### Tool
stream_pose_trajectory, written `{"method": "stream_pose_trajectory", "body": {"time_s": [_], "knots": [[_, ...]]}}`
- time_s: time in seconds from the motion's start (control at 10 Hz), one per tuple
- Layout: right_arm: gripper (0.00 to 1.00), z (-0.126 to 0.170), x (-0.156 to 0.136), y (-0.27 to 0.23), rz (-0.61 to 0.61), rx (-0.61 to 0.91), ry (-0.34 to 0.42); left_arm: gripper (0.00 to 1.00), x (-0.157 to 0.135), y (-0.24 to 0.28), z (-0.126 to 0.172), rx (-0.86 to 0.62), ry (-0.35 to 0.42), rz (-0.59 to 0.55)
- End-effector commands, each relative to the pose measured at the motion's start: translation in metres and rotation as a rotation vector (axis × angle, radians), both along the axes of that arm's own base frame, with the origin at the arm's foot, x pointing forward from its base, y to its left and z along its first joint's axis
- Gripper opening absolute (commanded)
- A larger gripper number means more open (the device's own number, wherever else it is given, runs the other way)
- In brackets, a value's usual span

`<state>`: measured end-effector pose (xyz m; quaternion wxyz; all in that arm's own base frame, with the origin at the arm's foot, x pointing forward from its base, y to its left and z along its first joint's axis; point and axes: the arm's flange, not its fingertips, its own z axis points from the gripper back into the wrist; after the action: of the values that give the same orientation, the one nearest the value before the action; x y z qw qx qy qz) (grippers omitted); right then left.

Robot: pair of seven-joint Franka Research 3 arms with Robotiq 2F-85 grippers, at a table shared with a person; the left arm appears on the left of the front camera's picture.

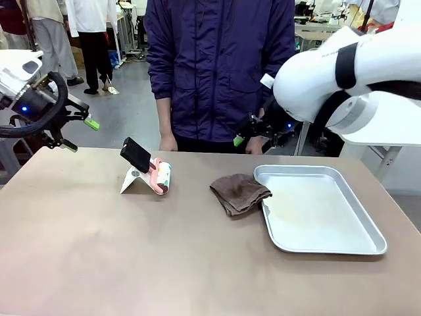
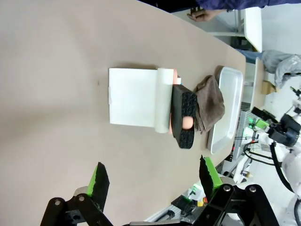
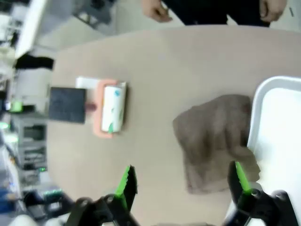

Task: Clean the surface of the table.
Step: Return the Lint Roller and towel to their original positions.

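Hovering grippers: left [image 2: 153, 181] and right [image 3: 183, 181] both gaped, holding nothing.
Table [image 1: 99, 263]: cloth [image 1: 239, 192] touched tray [image 1: 329, 245].

A smooth, matt brownish surface is shown by the table [image 1: 99, 257]. A shiny metal finish is seen on the tray [image 1: 368, 247] at 3 o'clock. The brown cloth [image 1: 239, 192] looks soft and crumpled. The lint roller [image 1: 162, 176] at 11 o'clock appears paper-wrapped, in pink plastic, with a white sheet unrolled.
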<state>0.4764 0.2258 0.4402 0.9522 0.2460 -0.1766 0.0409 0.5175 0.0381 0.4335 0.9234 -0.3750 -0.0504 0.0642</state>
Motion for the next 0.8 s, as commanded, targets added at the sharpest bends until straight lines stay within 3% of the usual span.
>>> {"method": "stream_pose_trajectory", "body": {"time_s": [0.0, 0.1, 0.3, 0.4, 0.6, 0.7], "knots": [[1.0, -0.028, -0.048, -0.059, -0.009, 0.217, 0.065, 1.0, -0.044, 0.026, -0.004, -0.103, 0.003, -0.058], [1.0, -0.03, -0.069, -0.084, -0.01, 0.353, 0.088, 1.0, -0.069, 0.044, -0.006, -0.148, 0.04, -0.098], [1.0, -0.043, -0.106, -0.135, 0.015, 0.618, 0.19, 1.0, -0.11, 0.06, -0.014, -0.281, 0.004, -0.156], [1.0, -0.053, -0.124, -0.156, 0.011, 0.691, 0.207, 1.0, -0.128, 0.067, -0.016, -0.402, -0.053, -0.181], [1.0, -0.072, -0.162, -0.218, 0.023, 0.847, 0.171, 1.0, -0.163, 0.089, -0.019, -0.576, -0.178, -0.194], [1.0, -0.084, -0.175, -0.256, -0.053, 0.9, 0.139, 1.0, -0.176, 0.102, -0.02, -0.669, -0.25, -0.151]]}}
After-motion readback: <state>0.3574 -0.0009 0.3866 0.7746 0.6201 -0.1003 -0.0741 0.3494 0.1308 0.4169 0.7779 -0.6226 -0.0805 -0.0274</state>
